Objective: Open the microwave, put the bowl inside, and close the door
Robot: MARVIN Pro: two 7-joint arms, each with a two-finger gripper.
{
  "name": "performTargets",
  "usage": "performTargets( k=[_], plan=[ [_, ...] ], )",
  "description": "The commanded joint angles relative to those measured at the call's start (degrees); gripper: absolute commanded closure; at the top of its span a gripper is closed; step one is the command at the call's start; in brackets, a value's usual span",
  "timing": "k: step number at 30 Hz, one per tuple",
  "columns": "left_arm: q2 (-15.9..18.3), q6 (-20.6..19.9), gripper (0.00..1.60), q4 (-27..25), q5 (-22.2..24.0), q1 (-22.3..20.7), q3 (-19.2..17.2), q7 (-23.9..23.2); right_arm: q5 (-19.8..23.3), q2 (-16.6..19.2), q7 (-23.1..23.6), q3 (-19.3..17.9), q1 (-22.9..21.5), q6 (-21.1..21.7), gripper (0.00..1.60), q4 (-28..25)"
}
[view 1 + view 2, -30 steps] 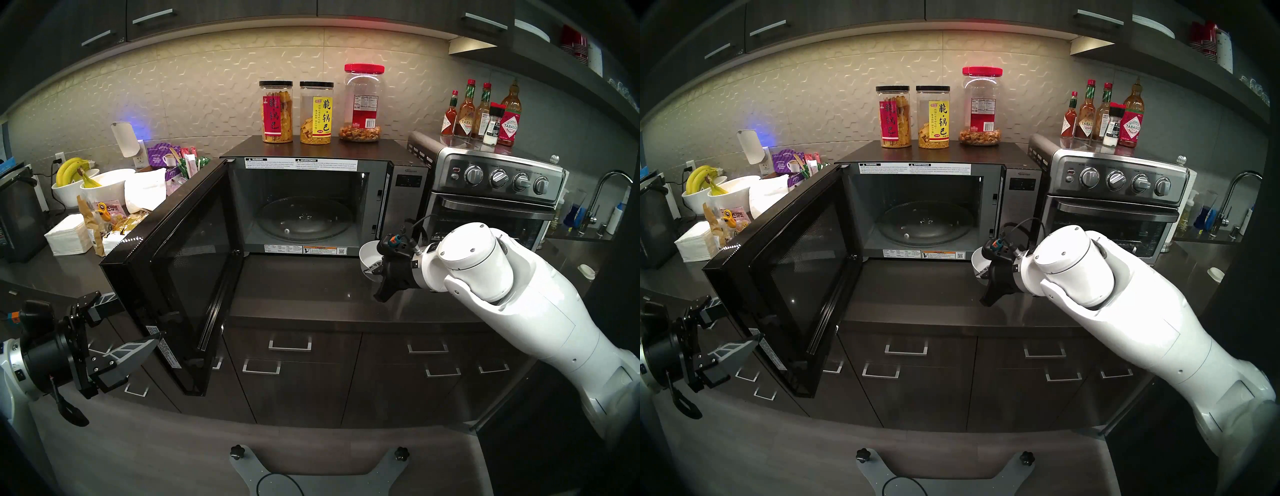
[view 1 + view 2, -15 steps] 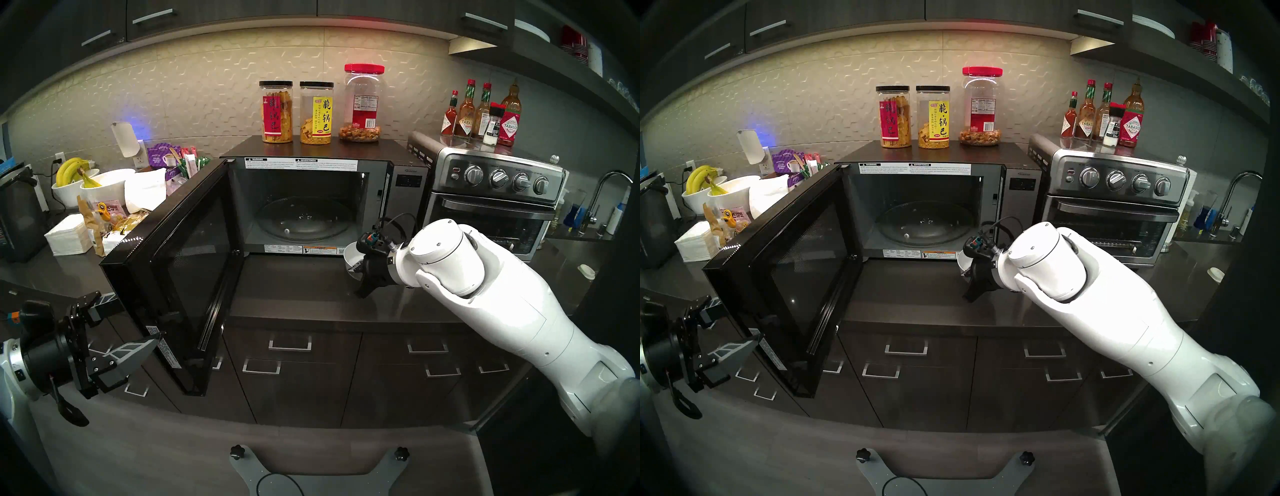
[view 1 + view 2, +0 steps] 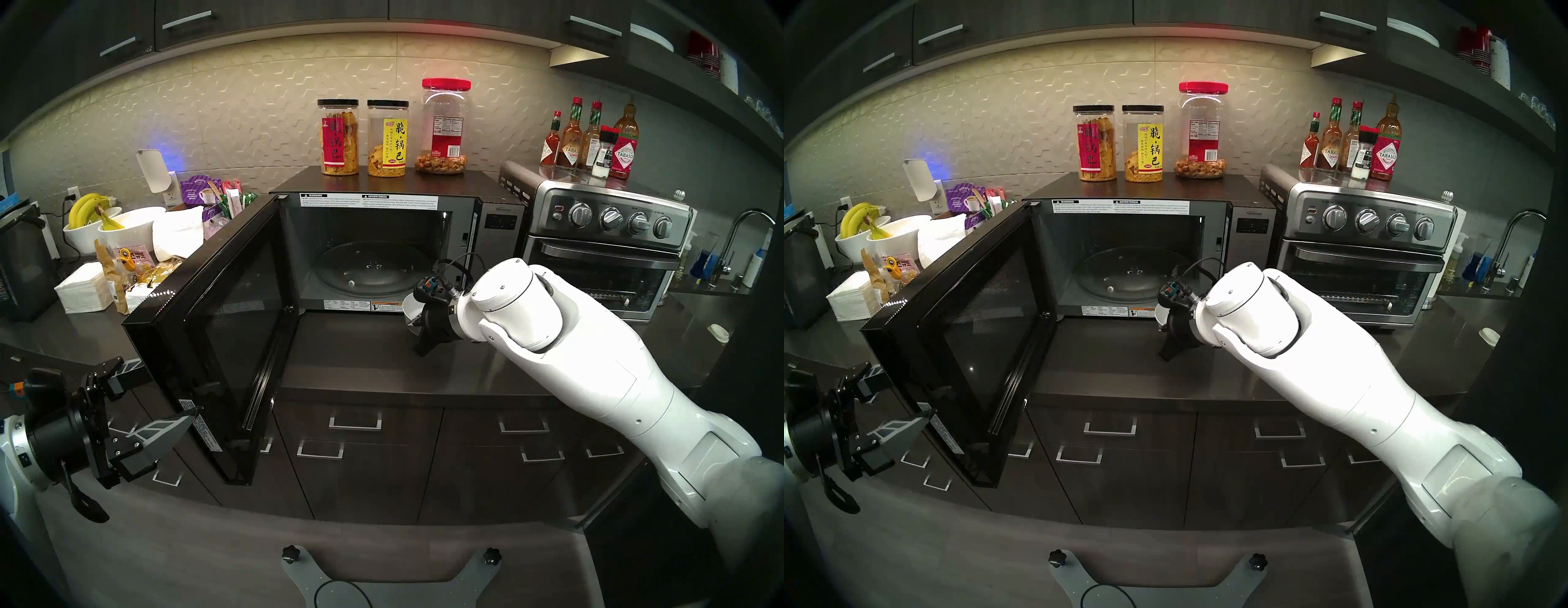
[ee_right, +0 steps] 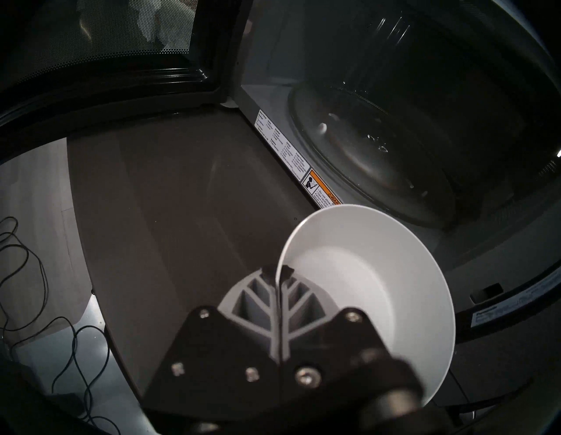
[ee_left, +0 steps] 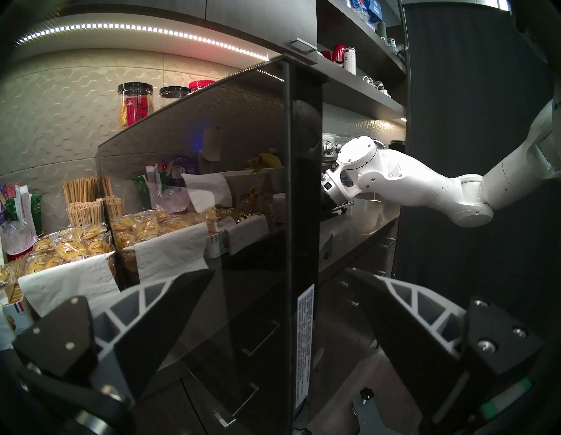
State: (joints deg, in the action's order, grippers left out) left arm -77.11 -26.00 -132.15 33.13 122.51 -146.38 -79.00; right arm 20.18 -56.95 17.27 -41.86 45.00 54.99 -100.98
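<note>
The black microwave stands on the counter with its door swung wide open to the left. Its glass turntable is bare. My right gripper is shut on the rim of the small white bowl, holding it tilted just above the counter at the right front corner of the opening. The right wrist view shows both fingers pinching the bowl rim, one inside and one outside. My left gripper is open at the door's free edge, which stands between the fingers without touching them.
A steel toaster oven sits right of the microwave, with sauce bottles on top. Three snack jars stand on the microwave. Bowls of bananas, napkins and snack bags crowd the left counter. A faucet is far right.
My right arm has carried the bowl leftward along the counter, from in front of the control strip to the front of the opening. The left arm and door have not moved.
</note>
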Motion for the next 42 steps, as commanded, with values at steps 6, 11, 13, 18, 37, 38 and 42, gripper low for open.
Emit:
performTargets(
  k=[6, 11, 13, 18, 37, 38, 42],
  plan=[
    [-0.1, 0.0, 0.0, -0.3, 0.5, -0.1, 0.1, -0.3, -1.7, -8.2, -0.5, 1.3, -6.8, -0.6, 1.6, 5.8],
    [-0.1, 0.0, 0.0, -0.3, 0.5, -0.1, 0.1, -0.3, -2.3, -10.5, -0.5, 2.0, -8.4, -0.6, 1.6, 8.7],
    [-0.1, 0.0, 0.0, -0.3, 0.5, -0.1, 0.1, -0.3, -2.5, -11.3, -0.4, 2.3, -9.0, -0.7, 1.6, 9.7],
    [-0.1, 0.0, 0.0, -0.3, 0.5, -0.1, 0.1, -0.3, -2.9, -13.7, -0.3, 2.7, -10.8, -0.9, 1.6, 12.9],
    [-0.1, 0.0, 0.0, -0.3, 0.5, -0.1, 0.1, -0.3, -4.8, -21.0, 2.4, 4.3, -17.0, -4.1, 1.6, 27.5],
    [-0.1, 0.0, 0.0, -0.3, 0.5, -0.1, 0.1, -0.3, -4.9, -21.3, 2.7, 4.4, -17.2, -4.4, 1.6, 28.2],
    [-0.1, 0.0, 0.0, -0.3, 0.5, -0.1, 0.1, -0.3, -5.5, -22.5, 3.2, 4.8, -18.0, -5.3, 1.6, 30.4]
  ],
)
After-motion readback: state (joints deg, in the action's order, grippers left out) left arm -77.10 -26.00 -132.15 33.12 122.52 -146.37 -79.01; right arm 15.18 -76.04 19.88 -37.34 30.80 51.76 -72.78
